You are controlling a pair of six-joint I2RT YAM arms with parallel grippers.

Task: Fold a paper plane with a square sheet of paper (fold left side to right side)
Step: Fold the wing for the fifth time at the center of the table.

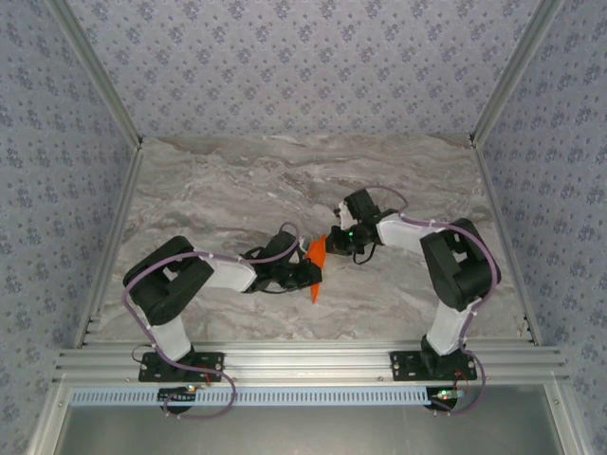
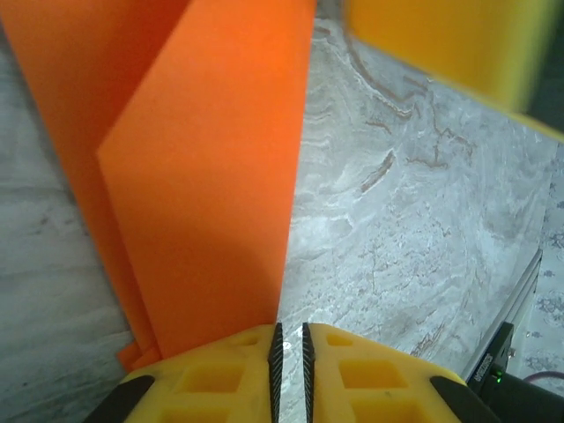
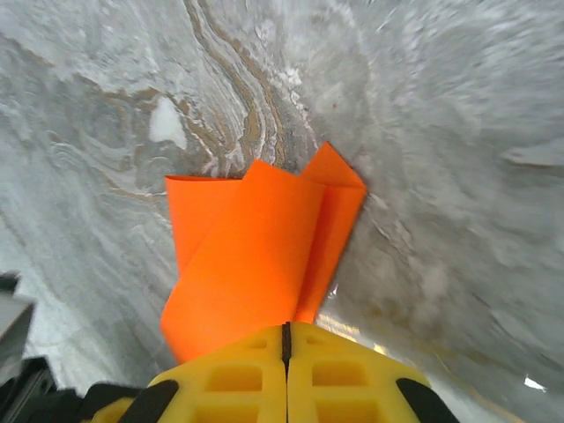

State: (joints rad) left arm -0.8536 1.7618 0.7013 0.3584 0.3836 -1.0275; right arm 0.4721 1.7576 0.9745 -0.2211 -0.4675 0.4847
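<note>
Three floral-papered walls (image 1: 303, 57) ring the marbled table (image 1: 237, 180) under folded orange paper (image 1: 317, 256).

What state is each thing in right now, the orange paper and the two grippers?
orange paper: folded into overlapping layers with a pointed corner, not lying flat, held by neither gripper.
left gripper: closed to a thin slit at the paper's edge, not pinching it.
right gripper: shut tight and empty by the paper, which lies beyond its fingertips.
</note>
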